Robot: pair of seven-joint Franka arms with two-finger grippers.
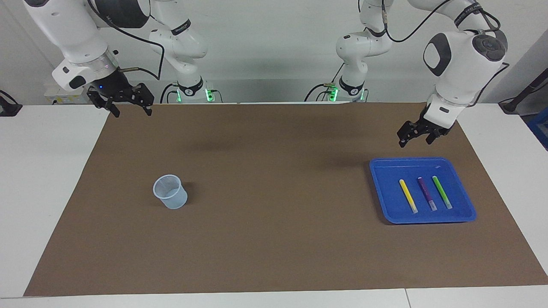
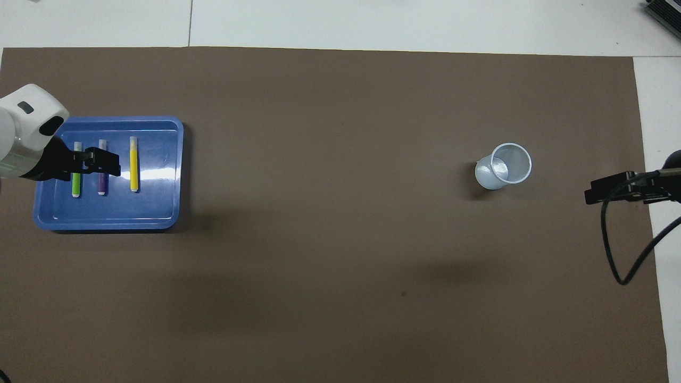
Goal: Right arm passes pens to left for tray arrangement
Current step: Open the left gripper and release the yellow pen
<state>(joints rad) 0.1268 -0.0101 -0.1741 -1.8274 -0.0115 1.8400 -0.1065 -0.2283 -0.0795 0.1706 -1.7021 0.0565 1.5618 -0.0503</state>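
**Three pens lie in the blue tray as both grippers hang empty**

Facing view: The blue tray (image 1: 422,190) sits on the brown mat (image 1: 274,192) toward the left arm's end of the table. In it lie the yellow pen (image 1: 408,196), the purple pen (image 1: 427,193) and the green pen (image 1: 442,192), side by side and apart from one another, pale ends pointing away from the robots. The left gripper (image 1: 417,136) hangs in the air above the mat at the tray's edge nearer the robots, clear of the tray and of all three pens, its fingers spread and holding nothing. The right gripper (image 1: 130,108), a small blue light on its base, waits raised over the mat's corner at the right arm's end, jaws apart and empty. A clear plastic cup (image 1: 170,191) stands upright on the mat, well apart from the tray and from both grippers.

Overhead view: The tray (image 2: 154,213) holds the green pen (image 2: 76,185), purple pen (image 2: 101,183) and yellow pen (image 2: 133,170) in a row. The left gripper (image 2: 96,162), raised, overlaps the green and purple pens in this view. The cup (image 2: 505,166) stands toward the right arm's end, where the right gripper (image 2: 612,189) shows at the mat's edge.
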